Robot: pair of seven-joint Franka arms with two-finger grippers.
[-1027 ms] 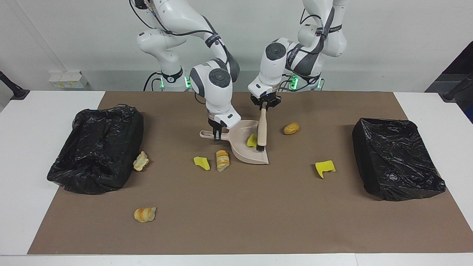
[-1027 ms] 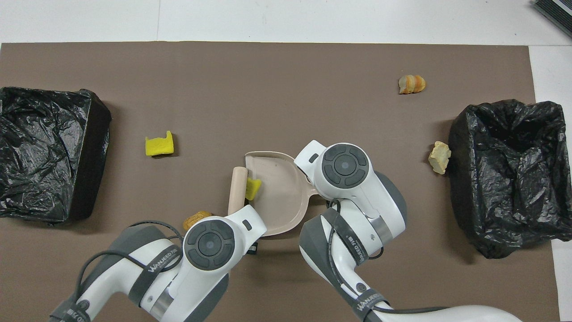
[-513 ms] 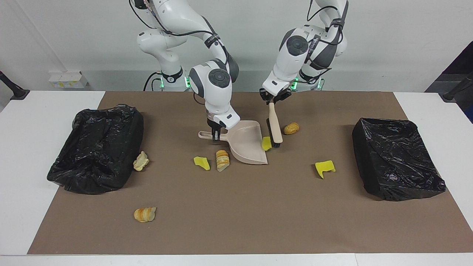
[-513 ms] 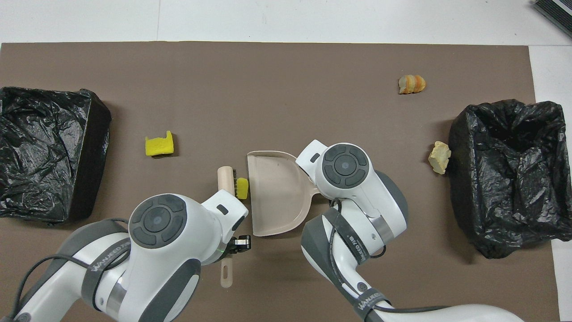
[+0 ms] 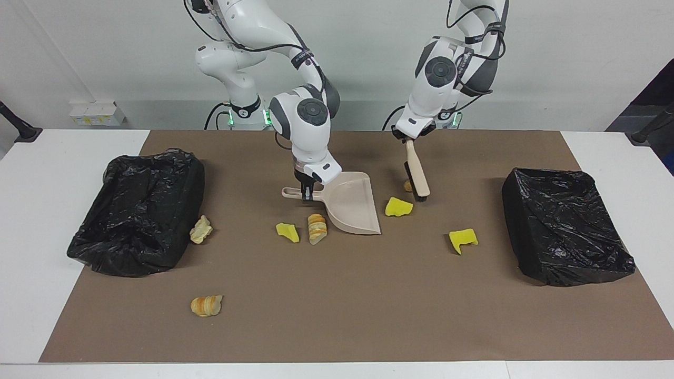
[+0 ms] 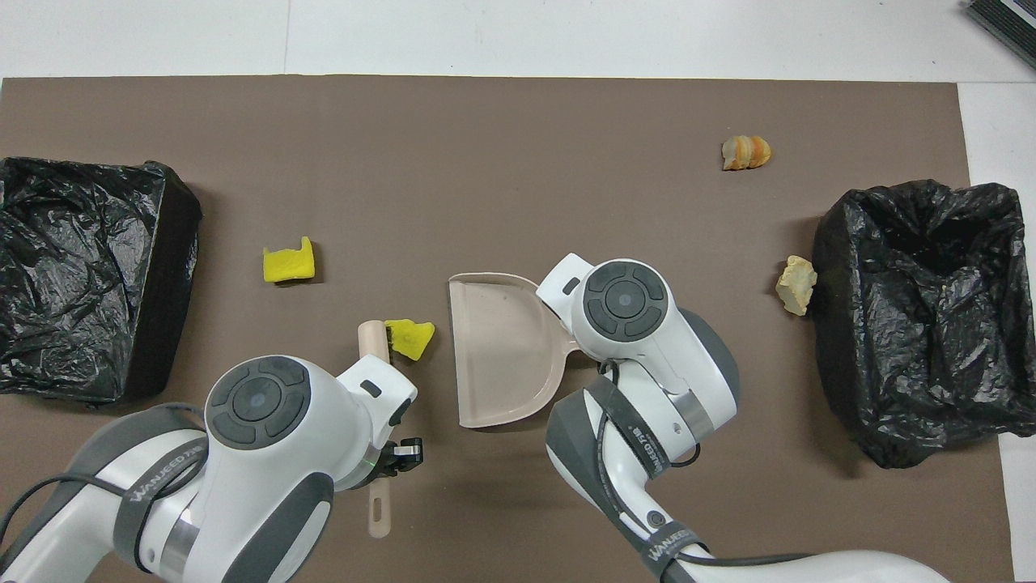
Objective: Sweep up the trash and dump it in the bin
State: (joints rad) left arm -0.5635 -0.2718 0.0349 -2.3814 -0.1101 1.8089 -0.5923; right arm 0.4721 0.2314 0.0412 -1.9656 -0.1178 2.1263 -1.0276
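i had left pincer [image 5: 408, 141] clenched on brush [image 5: 417, 175], right pincer [image 5: 307, 190] clenched on dustpan [image 5: 352, 207] handle. yellow sponge chunk [image 5: 398, 207] lay mid-desk, just outside pan mouth. judged: set bristles behind chunk, sweep low toward pan, keep lip flat.

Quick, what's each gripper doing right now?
Left gripper: shut on the brush, its bristle end down by a yellow sponge chunk.
Right gripper: shut on the dustpan handle, pan on the mat.
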